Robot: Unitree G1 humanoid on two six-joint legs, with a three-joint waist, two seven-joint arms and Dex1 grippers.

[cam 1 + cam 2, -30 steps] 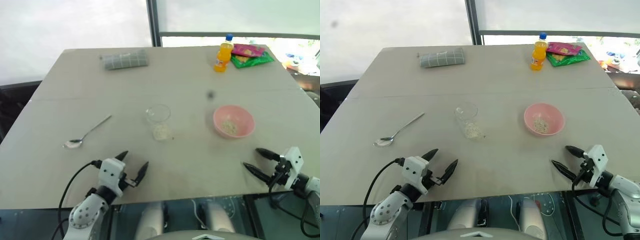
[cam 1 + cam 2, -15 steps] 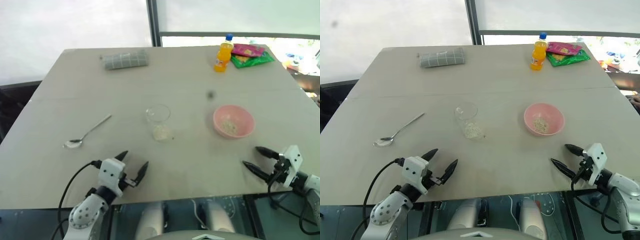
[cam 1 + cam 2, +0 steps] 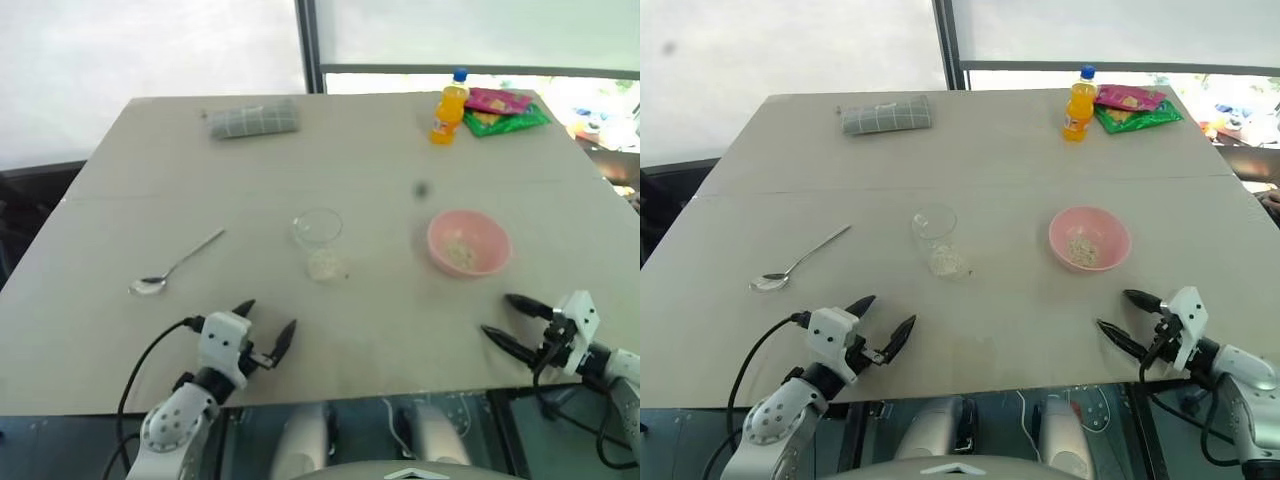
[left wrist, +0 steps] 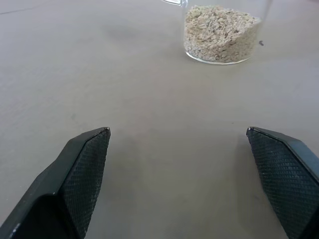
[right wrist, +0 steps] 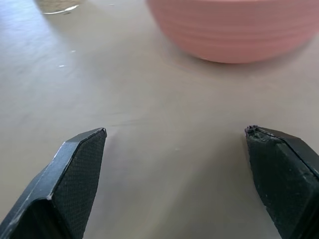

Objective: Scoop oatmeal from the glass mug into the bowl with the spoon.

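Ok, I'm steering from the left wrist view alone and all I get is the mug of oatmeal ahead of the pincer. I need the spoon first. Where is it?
Observer: The spoon lies flat on the table, to the robot's left of the glass mug, untouched.
Operator: Which end faces me?
Observer: Its oval bowl end is nearer the robot; the handle angles away toward the mug.
Operator: And the bowl I'm filling?
Observer: The pink bowl sits to the robot's right of the mug, with a little oatmeal already in it.
Operator: Is the other arm busy?
Observer: No, the right pincer is open and empty near the table's front edge, just short of the bowl.
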